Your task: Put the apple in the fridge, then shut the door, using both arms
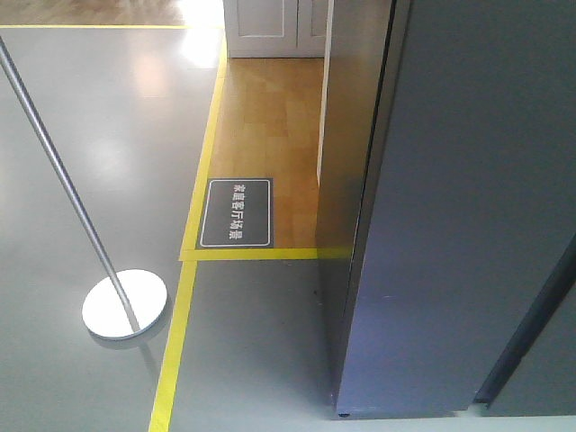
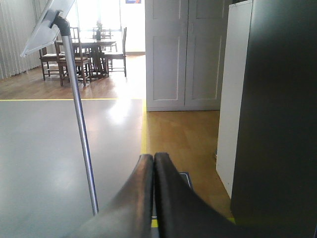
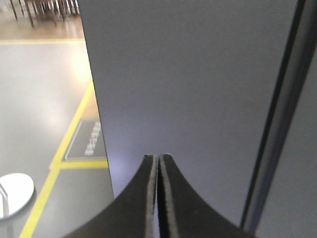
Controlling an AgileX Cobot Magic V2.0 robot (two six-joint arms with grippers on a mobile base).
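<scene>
Here we see both tools pressed together and holding nothing: the left tool (image 2: 153, 157) faces the white doors, the right tool (image 3: 158, 157) faces the grey fridge (image 3: 198, 74). The apple is not visible.

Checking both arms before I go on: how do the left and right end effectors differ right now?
The left end effector points past the fridge's dark side toward the white room doors; the right end effector faces the grey fridge door squarely. Both are shut and hold nothing.
</scene>
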